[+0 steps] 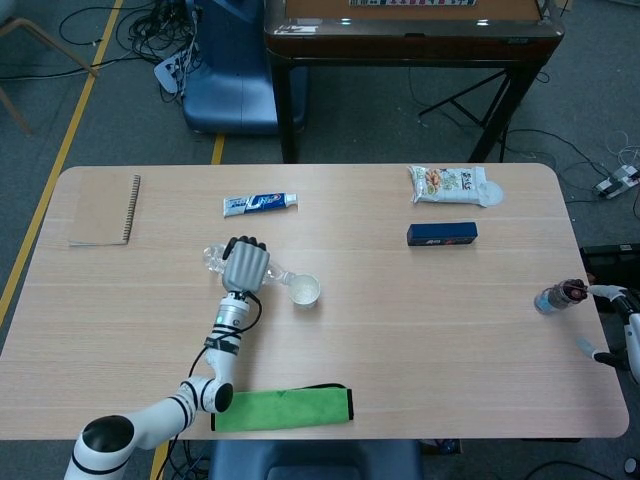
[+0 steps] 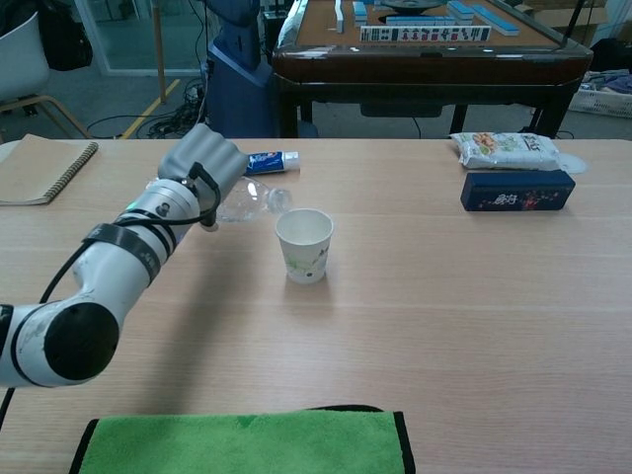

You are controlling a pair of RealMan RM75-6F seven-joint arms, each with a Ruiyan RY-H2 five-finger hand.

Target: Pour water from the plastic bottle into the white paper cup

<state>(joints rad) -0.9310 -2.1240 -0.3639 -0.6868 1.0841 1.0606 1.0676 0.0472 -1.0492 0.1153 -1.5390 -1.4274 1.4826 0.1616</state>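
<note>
Here, one left hand point(image 2: 202, 163), one plastic bottle point(image 2: 247, 200), one white paper cup point(image 2: 304, 246)

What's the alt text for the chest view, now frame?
The left robot hand holds a clear plastic bottle nearly level, its mouth just left of a white paper cup standing on the wooden table. A toothpaste tube lies behind them, a notebook far left, a green cloth at the near edge.
</note>
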